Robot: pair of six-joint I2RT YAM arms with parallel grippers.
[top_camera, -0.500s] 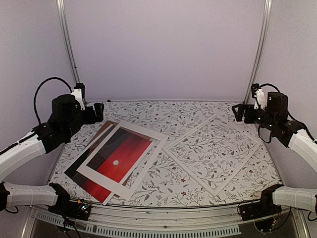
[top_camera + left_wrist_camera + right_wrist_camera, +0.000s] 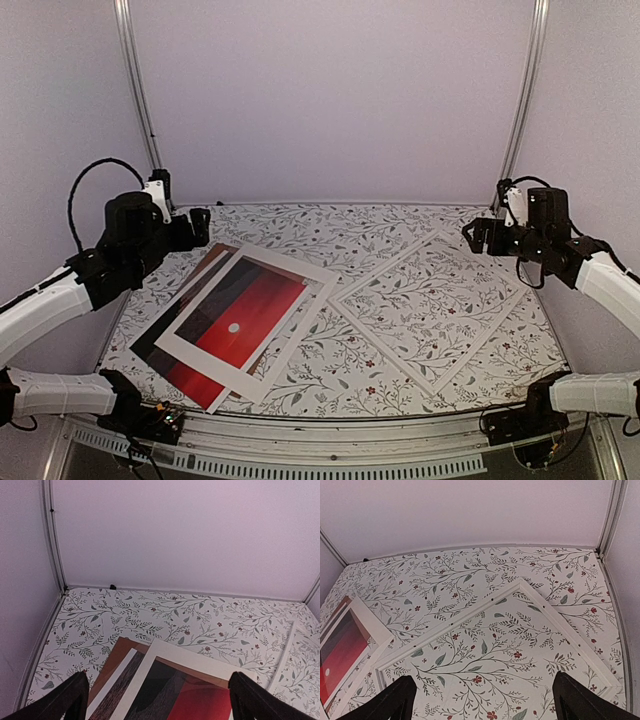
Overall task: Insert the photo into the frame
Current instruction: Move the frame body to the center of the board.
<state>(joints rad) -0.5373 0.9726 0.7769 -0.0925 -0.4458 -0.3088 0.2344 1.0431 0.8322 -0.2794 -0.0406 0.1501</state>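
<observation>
risk sits in the left stack: the red sunset paper photo [image 2: 250, 310] lies under a white window mat [image 2: 285, 268] and over a brown backing board [image 2: 120, 652], so a pinch may drag all three or crease it. the thin white rectangular frame [image 2: 388, 268] lies apart, rightward. left gripper [image 2: 200, 223] and right gripper [image 2: 478, 232] hang spread, empty. floral-printed tabletop [image 2: 350, 230], lilac walls [image 2: 330, 100].

The counter [image 2: 300, 225] has a matt printed covering of leaves and flowers. The photo [image 2: 255, 305] is smooth paper with a faint sheen. The mat [image 2: 290, 268] looks like matt white card, and the board [image 2: 121, 652] like plain brown cardboard. The frame [image 2: 447, 625] is smooth white, its pane [image 2: 430, 300] clear. The arms [image 2: 45, 305] have smooth white and matt black plastic shells. The rails [image 2: 135, 90] are dull metal.
</observation>
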